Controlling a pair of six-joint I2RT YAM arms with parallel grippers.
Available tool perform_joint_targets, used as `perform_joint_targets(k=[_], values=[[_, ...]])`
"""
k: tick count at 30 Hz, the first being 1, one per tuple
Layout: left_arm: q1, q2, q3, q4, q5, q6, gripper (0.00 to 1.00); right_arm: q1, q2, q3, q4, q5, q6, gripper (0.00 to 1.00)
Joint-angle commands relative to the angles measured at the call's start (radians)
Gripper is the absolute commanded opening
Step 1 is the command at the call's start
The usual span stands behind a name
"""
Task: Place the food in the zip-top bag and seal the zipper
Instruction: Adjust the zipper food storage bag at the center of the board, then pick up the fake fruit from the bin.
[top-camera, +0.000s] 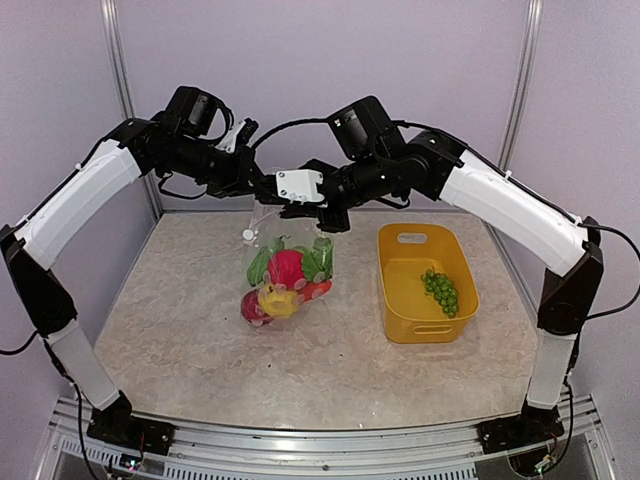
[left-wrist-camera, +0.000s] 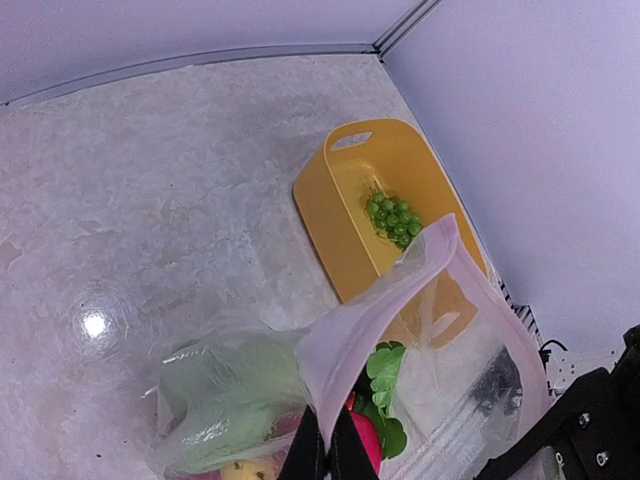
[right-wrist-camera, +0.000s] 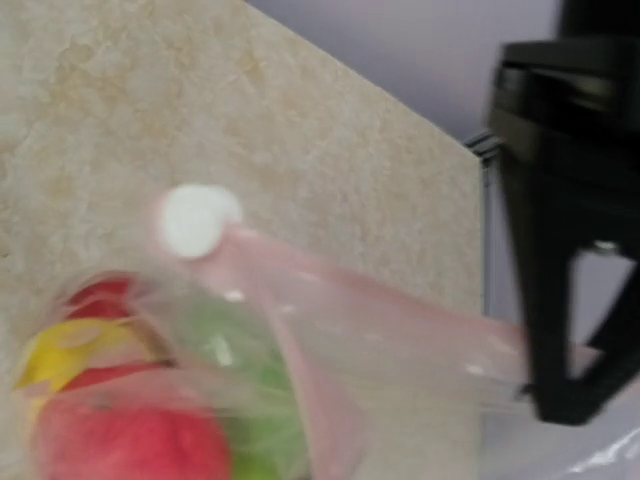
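At the middle of the mottled beige tabletop (top-camera: 180, 320), the clear, thin plastic zip-top bag (top-camera: 272, 226) is held upright with red, yellow and green toy fruits and vegetables (top-camera: 285, 270) inside. The small bunch of green toy grapes (top-camera: 440, 290) lies in the yellow plastic basket (top-camera: 400, 300) at three o'clock from the bag, so I judge that bunch and the sealing are left; the tiny white slider (top-camera: 247, 235) sits at the bag's ten o'clock corner and the mouth is unsealed. The left gripper (left-wrist-camera: 325, 450) is pinched narrow on the mouth edge at eleven o'clock, and the right gripper (top-camera: 328, 215) at twelve o'clock appears closed on the mouth right beside it, though blur hides its jaws.
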Motion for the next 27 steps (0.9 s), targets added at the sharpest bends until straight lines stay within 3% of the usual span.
perform_joint_targets(k=[1, 6, 9, 11, 19, 27], values=[[0.019, -0.031, -0.036, 0.059, -0.030, 0.024, 0.00, 0.015, 0.034, -0.035, -0.025, -0.022, 0.010, 0.00], [0.027, -0.021, -0.019, 0.016, -0.074, 0.043, 0.00, 0.015, 0.011, -0.030, -0.035, -0.043, 0.018, 0.02], [0.030, -0.020, -0.044, 0.009, -0.053, 0.039, 0.00, 0.007, -0.006, -0.040, -0.059, -0.057, 0.038, 0.51], [0.030, -0.008, -0.054, -0.008, -0.047, 0.037, 0.00, -0.021, -0.024, -0.045, -0.080, -0.111, 0.082, 0.67], [0.031, -0.009, -0.112, -0.015, -0.061, 0.029, 0.00, -0.304, -0.199, -0.216, -0.091, -0.348, 0.234, 0.71], [0.032, -0.026, -0.153, 0.011, -0.059, 0.012, 0.00, -0.522, -0.410, -0.542, -0.015, -0.265, 0.262, 0.68]])
